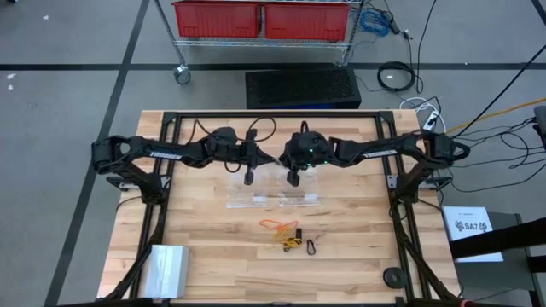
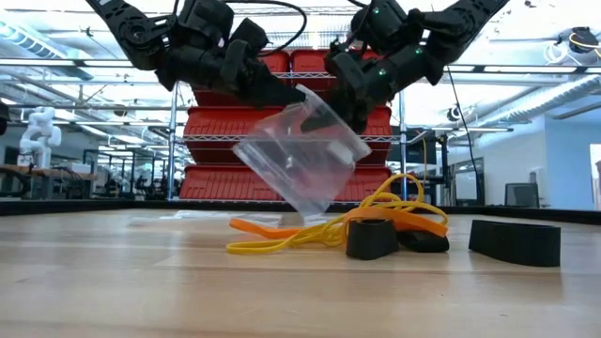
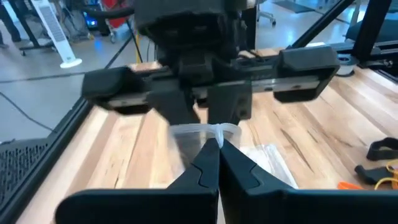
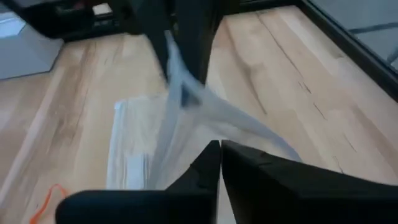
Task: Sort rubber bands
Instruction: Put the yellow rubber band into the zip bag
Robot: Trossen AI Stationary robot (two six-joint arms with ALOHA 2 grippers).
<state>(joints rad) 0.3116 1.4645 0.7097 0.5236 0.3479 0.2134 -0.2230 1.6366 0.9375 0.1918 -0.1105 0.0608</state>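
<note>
On the near part of the wooden tabletop (image 1: 213, 256) lie the rubber bands (image 1: 286, 234), a small tangle of orange and yellowish loops with a dark one (image 1: 312, 247) just beside it. In the low view this tangle (image 2: 376, 216) sits in front of the lifted bag, with a wide black rubber band off to one side of it. A pale grey-white box rests at the near left corner, and a round black knob (image 1: 393, 276) near the right edge. Farther in, flat clear bags (image 1: 273, 200) lie on the wood. Above them the left gripper (image 1: 249, 177) and right gripper (image 1: 293, 179) both have their jaws clenched on one clear plastic bag (image 2: 300, 160), held tilted in the air between them. Beyond the tabletop stands a wire rack with red bins (image 1: 264, 19).
</note>
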